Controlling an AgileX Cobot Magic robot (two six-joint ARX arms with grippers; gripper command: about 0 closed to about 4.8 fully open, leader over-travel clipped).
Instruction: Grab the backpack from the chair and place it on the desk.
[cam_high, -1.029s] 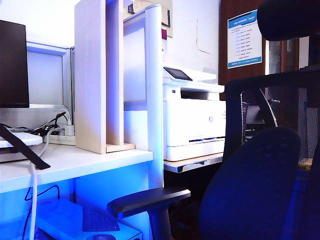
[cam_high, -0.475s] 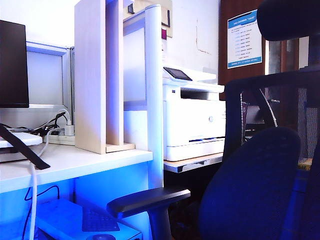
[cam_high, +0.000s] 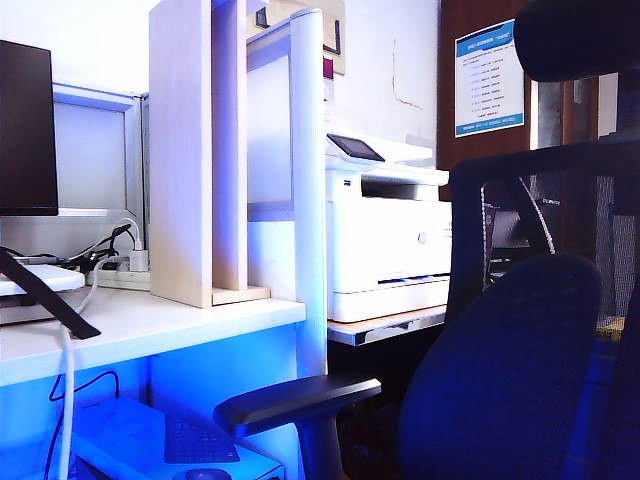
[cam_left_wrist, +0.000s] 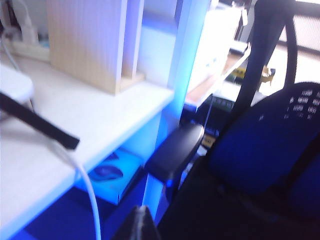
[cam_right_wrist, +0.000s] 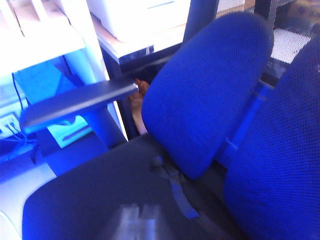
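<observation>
Backpack (cam_right_wrist: 190, 200) lies dark on the chair (cam_high: 520, 330) seat, strap showing. Left gripper (cam_left_wrist: 141, 225) hangs above the seat beside the armrest (cam_left_wrist: 175, 150), near the white table (cam_left_wrist: 90, 120); jaws closed, empty. Right gripper (cam_right_wrist: 134, 220), blurred, hovers over the backpack; jaw state unclear.

tight passage between desk and chair

the armrest (cam_high: 297, 398) juts toward the desk (cam_high: 150, 325) edge, leaving a narrow gap beside the desk's white end post (cam_high: 308, 180). on the desk, the wood divider (cam_high: 195, 150), cables (cam_high: 105, 250) and a black strap (cam_high: 45, 295) crowd the surface; bare top lies before the divider.
</observation>
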